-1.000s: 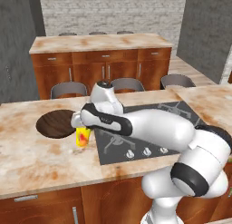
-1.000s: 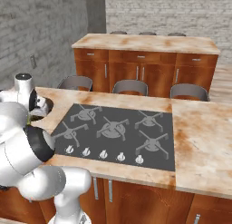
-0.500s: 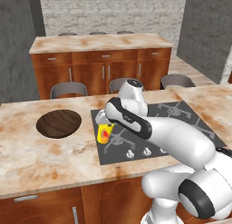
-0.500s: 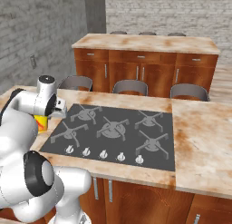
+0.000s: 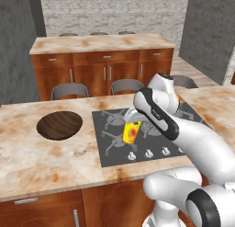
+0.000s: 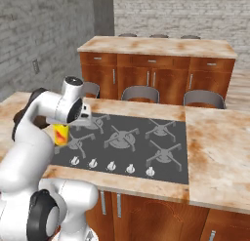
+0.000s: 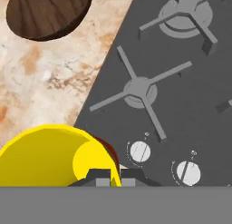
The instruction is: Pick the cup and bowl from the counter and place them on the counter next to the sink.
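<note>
The yellow cup (image 5: 131,132) with its red mark hangs just above the front left burner of the grey cooktop (image 5: 156,139). My gripper (image 5: 131,122) is shut on the cup's rim from above. From the right, the cup (image 6: 61,133) hangs under the gripper (image 6: 62,125) at the cooktop's left edge. In the hand view the cup (image 7: 50,157) sits against my fingertips (image 7: 103,175). The dark wooden bowl (image 5: 59,125) rests on the counter (image 5: 46,161) left of the cooktop, also as the bowl (image 7: 47,10). The sink is out of view.
A row of knobs (image 6: 111,165) lines the cooktop's front edge. Grey stools (image 5: 69,90) stand behind the counter, and a second counter with wood cabinets (image 5: 105,67) lies beyond. A bare stretch of counter (image 6: 215,152) extends right of the cooktop.
My arm has swung right, carrying the cup from beside the bowl to over the cooktop. The bowl has stayed put, now fully uncovered.
</note>
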